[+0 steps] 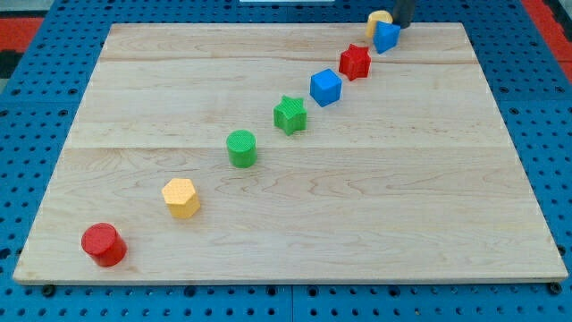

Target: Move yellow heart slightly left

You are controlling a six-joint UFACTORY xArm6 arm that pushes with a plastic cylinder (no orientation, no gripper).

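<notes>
The yellow heart (pixel 378 19) sits at the board's top edge, right of centre, partly hidden behind a blue block (pixel 387 37) that touches it from below. My tip (pixel 404 26) is a dark rod end just to the right of the yellow heart and above the blue block, very close to both. I cannot tell if it touches them.
Other blocks run diagonally from the top right to the bottom left: a red star (pixel 355 62), a blue cube (pixel 325 87), a green star (pixel 290 114), a green cylinder (pixel 241 148), a yellow hexagon (pixel 180 198) and a red cylinder (pixel 104 244). The wooden board (pixel 375 206) lies on a blue pegboard.
</notes>
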